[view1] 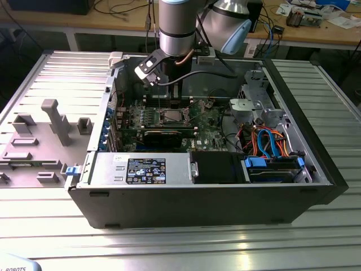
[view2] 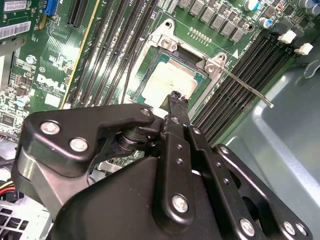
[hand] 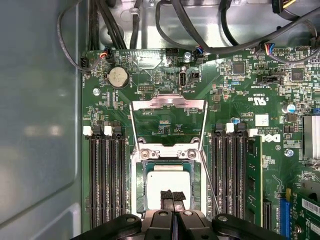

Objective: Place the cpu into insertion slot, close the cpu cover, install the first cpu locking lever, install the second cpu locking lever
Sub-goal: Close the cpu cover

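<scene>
— How many sockets?
— One insertion slot [hand: 168, 168], one cpu cover [hand: 167, 103], one coin cell [hand: 118, 77].
— Memory?
— Two memory-slot banks [hand: 106, 170] flank the slot. The exterior view shows one graphics card [view1: 163, 135] at its six o'clock and one power supply [view1: 141, 169].

Insertion slot [hand: 167, 180] is open from above, with the cpu cover [hand: 167, 103] swung back clear. The pincer [hand: 173, 196] hangs directly over it. Memory slots [hand: 105, 185] flank both sides. A locking lever [view2: 245, 86] juts out alongside.
</scene>
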Controlling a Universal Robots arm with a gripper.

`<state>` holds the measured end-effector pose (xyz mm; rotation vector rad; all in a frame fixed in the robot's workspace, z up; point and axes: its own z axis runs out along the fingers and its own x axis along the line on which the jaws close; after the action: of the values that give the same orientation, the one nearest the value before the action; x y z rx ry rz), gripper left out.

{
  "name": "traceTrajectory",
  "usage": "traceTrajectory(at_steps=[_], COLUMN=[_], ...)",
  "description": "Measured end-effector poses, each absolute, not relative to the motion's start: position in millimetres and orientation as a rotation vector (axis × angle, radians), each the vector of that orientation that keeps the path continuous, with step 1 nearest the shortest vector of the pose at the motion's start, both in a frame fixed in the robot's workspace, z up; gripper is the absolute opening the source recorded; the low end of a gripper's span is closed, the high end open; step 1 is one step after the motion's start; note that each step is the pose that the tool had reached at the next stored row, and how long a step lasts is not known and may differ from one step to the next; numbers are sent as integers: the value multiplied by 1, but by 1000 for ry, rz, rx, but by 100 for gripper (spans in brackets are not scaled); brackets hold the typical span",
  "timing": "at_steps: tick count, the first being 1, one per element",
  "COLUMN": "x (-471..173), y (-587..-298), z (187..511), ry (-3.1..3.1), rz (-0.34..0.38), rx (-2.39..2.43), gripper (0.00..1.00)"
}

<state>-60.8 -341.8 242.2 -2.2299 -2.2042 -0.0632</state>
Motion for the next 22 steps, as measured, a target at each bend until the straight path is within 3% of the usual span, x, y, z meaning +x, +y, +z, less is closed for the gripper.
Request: traceTrajectory(at_steps=[22], x=[-56], y=[-342], z=[255], ry=[-2204], rz=[-63], rx=[-2230], gripper=[11])
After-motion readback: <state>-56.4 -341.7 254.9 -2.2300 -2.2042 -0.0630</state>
